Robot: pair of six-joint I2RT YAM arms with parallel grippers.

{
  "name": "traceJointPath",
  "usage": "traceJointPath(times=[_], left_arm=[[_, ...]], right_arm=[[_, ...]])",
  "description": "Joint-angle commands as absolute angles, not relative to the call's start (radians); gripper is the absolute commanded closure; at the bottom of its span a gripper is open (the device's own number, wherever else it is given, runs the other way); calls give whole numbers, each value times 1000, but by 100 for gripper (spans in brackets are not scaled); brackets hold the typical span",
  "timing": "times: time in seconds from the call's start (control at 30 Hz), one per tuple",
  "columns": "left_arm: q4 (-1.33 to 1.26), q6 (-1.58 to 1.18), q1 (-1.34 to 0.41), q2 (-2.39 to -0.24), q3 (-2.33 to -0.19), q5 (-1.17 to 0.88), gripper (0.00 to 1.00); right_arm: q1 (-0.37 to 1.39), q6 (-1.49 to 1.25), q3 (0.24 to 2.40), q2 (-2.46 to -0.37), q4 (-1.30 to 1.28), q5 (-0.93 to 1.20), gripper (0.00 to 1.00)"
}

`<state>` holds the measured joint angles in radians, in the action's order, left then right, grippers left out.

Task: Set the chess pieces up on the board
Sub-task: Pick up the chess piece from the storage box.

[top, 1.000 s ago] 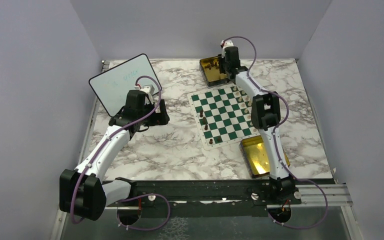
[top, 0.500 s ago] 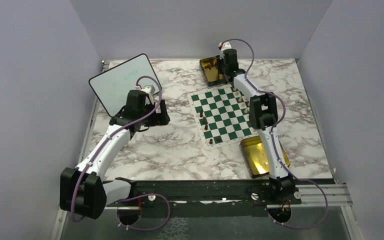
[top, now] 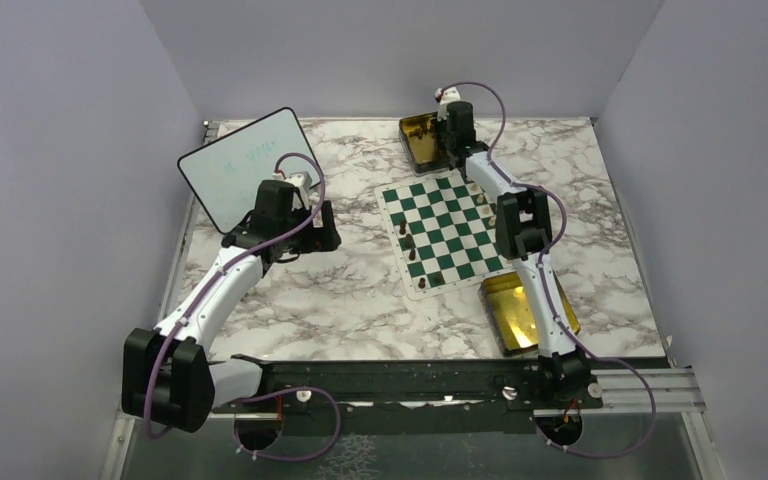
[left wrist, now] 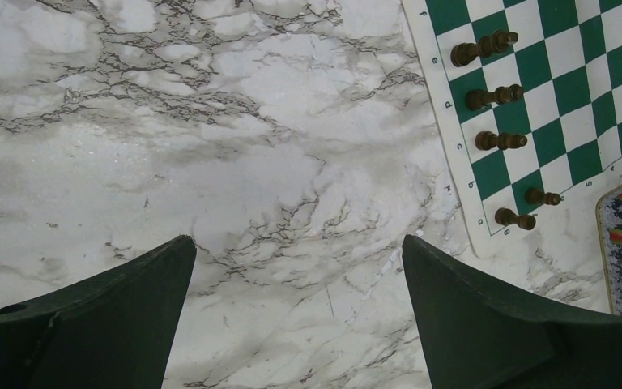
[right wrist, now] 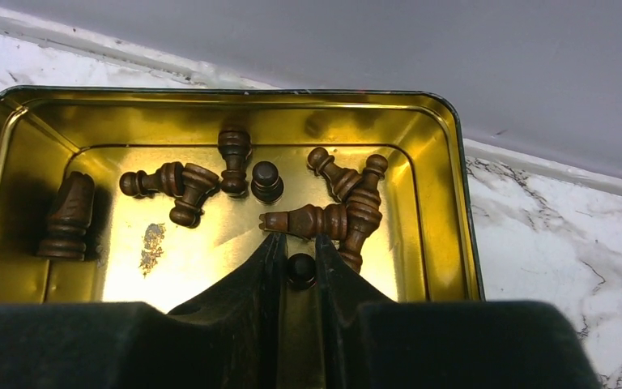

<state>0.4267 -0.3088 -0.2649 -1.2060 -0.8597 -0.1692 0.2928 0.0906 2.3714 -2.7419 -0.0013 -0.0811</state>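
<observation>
Marble table (top: 360, 300). Whiteboard (top: 240, 165) far left. Board (top: 450, 225) centre-right, between far tin (top: 420, 140) and near tin (top: 520, 310). Left gripper (left wrist: 300, 267) spread wide above bare marble, left of board. Right gripper (right wrist: 297, 243) inside far tin, pinching dark piece (right wrist: 300, 270). Loose pieces (right wrist: 312, 220) crowd just ahead of fingertips. Standing pieces (left wrist: 502, 140) line board's left edge.

Soft, even light pours from overhead onto the white grey-veined marble tabletop (top: 360, 300), and shadows under the arms barely register. Up close, the shiny gold rectangular tin (right wrist: 210, 251) at the far edge blazes with warm glare, its left corner dark. The right gripper (right wrist: 297, 243) looms black and blurred, the dark brown chess piece (right wrist: 300, 271) pinched there lost in shadow. Under the left gripper (left wrist: 297, 239) the marble is crisp, its fingers fuzzy.
</observation>
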Motion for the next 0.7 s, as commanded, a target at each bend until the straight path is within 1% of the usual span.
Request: traceJointPath(times=[0.0,0.2,0.5,0.67], left_arm=[[402,-298,-265,-1216,-864,-192,1],[402,-298,-265,-1211,-865,-194,1],[402,-299,-265,-1198,-862,-196,1],[400,-301,-265,-1192,-862,-199,1]], right_arm=[[287,107,2392,-2747,36,-87,80],[287,115,2338,-2674,55,-67,88],[287,102,2261,-2536,57,-35,90],[288,75,2167,-2445,49,-11,90]])
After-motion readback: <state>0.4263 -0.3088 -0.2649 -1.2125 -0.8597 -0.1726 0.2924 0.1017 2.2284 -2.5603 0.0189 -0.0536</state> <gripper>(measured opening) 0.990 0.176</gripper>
